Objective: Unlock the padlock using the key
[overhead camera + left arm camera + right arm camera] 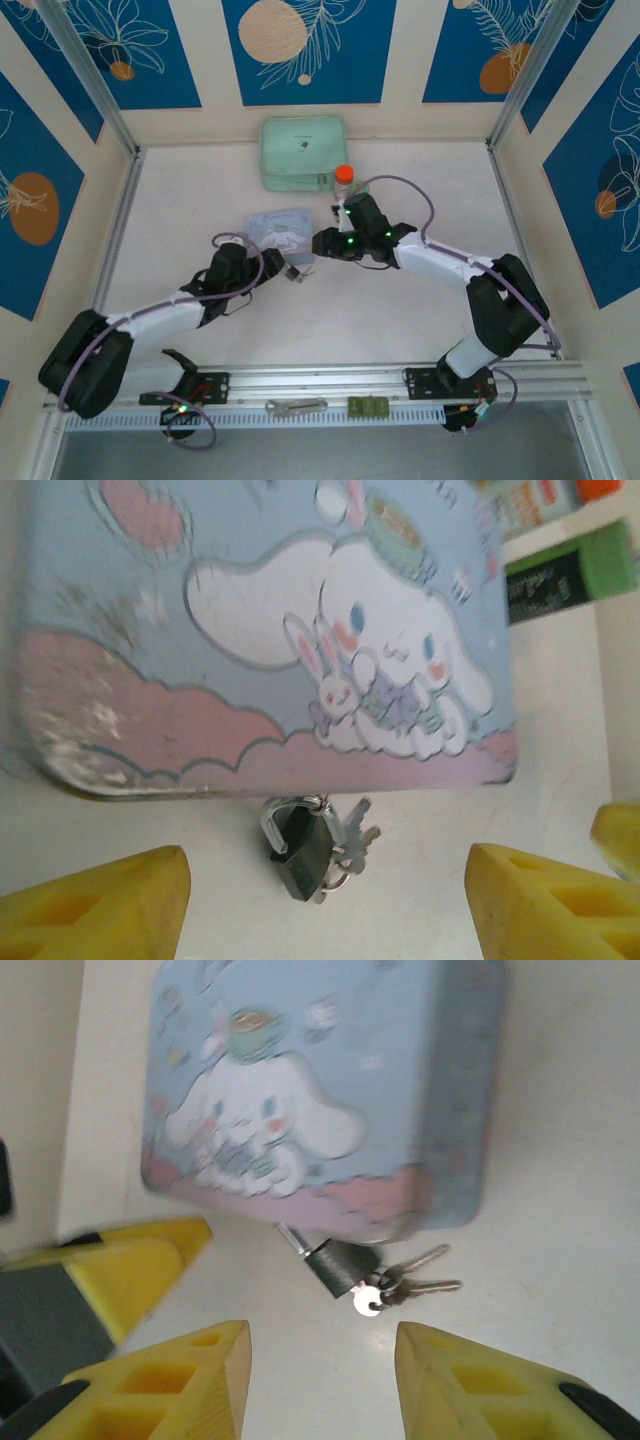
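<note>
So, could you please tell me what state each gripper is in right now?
Left gripper: open, holding nothing.
Right gripper: open, holding nothing.

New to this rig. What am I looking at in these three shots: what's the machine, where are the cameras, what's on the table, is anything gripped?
It is two robot arms bolted at the near edge of a white table, each ending in a two-finger gripper. The top shot looks down from above and behind them. The other two come from a camera on each wrist, so the yellow fingers at the bottom are that gripper's own.

On the table lies a light blue cartoon tin. A small dark padlock sits at its edge, with a little bunch of keys right beside it. Farther back are a mint-green case and an orange-capped bottle.

The left gripper and right gripper are both open, close to the padlock from opposite sides, holding nothing.
</note>
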Controlling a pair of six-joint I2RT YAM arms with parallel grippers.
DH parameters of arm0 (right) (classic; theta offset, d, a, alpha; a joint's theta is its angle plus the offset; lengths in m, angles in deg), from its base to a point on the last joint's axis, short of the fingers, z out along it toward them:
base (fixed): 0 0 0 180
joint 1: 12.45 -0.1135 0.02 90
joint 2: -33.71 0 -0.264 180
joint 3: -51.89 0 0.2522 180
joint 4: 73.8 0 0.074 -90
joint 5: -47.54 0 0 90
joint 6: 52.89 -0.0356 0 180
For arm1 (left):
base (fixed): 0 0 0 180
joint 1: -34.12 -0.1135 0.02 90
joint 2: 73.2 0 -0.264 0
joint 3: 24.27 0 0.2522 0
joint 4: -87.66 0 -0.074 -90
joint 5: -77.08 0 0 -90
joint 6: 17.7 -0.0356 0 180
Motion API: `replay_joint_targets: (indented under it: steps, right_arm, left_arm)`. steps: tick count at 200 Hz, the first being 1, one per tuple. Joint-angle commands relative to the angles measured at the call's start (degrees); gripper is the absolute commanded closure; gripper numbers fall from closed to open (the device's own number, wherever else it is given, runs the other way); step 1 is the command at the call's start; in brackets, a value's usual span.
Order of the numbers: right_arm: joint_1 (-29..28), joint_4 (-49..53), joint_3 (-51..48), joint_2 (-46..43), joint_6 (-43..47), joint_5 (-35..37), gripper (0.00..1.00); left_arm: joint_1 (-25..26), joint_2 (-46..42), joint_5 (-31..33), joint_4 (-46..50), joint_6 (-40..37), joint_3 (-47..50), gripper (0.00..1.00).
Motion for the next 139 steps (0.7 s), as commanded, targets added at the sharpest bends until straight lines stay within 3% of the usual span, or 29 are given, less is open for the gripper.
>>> replay_joint_targets:
  steps: [1, 66, 85, 139]
  right_arm:
    - [-5.08, 8.46, 5.33, 2.63, 13.85, 6.31, 0.57]
    - [-17.72, 21.88, 20.12, 18.65, 27.16, 24.14, 0.49]
    - [-19.22, 24.05, 22.66, 22.11, 27.58, 27.94, 0.44]
    - [-19.81, 20.45, 24.73, 27.21, 29.04, 33.58, 0.43]
  left_arm:
    - [-3.43, -4.44, 2.93, 6.57, -2.34, 0.63, 0.26]
    - [-15.23, -10.96, -2.01, 7.36, -2.39, 3.26, 0.23]
    - [-16.53, -11.34, -2.93, 6.30, -1.87, 4.05, 0.23]
    - [-17.09, -10.46, -4.26, 3.52, -0.73, 5.42, 0.23]
